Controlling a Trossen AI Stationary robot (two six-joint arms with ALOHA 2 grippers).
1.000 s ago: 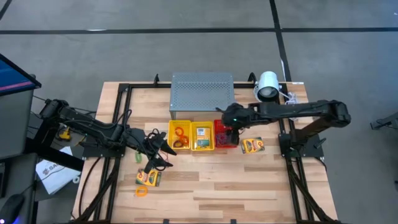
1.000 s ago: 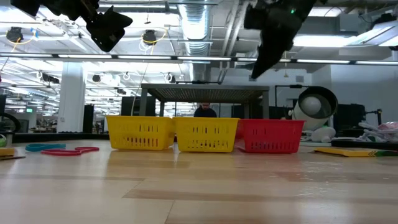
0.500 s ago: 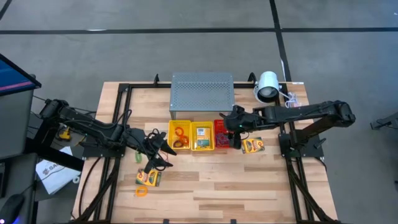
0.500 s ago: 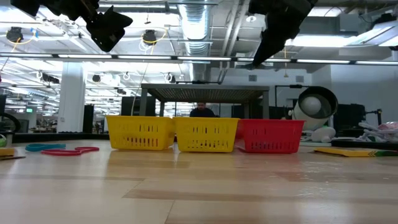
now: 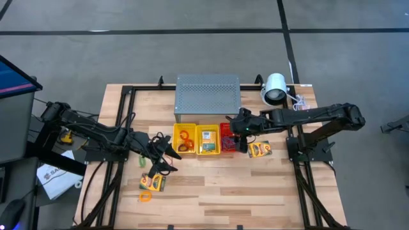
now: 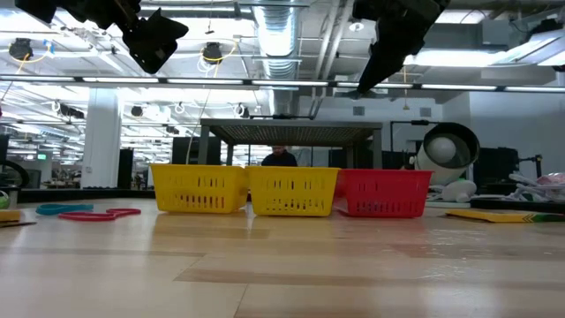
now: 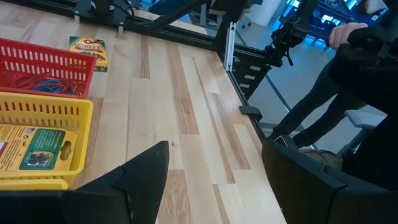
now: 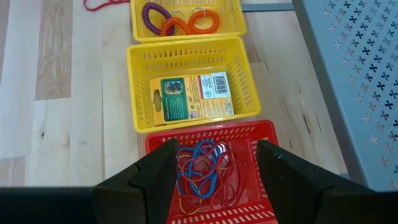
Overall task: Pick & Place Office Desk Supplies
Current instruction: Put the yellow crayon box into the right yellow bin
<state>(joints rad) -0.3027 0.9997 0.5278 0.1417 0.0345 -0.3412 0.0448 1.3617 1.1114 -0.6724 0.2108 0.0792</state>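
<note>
Wooden slatted table (image 5: 217, 191), inventoried outward from the middle yellow plastic mesh basket (image 5: 208, 140).

- Middle yellow basket: one yellow-and-green card box (image 8: 193, 98) lying flat inside.
- Yellow plastic mesh basket (image 5: 185, 140) touching its left side: coiled orange and purple band loops (image 8: 177, 22).
- Red plastic mesh basket (image 5: 231, 139) touching its right side: a tangle of thin blue and red bands (image 8: 202, 171).
- Big grey perforated metal box (image 5: 207, 97): just behind the row.
- Second card box (image 5: 259, 150): on the boards, right of the red basket.
- Third card box (image 5: 153, 183): well to the front-left, with an orange loop (image 5: 146, 197) just beyond it.
- Right gripper (image 5: 242, 142): hanging above the red basket's right end, fingers parted, nothing between them.
- Left gripper (image 5: 171, 152): in the air beside the left basket, fingers apart, empty.
- White round lamp-like unit (image 5: 275, 88): back right.
- Person in dark clothes (image 7: 360, 68): standing off the table.
</note>
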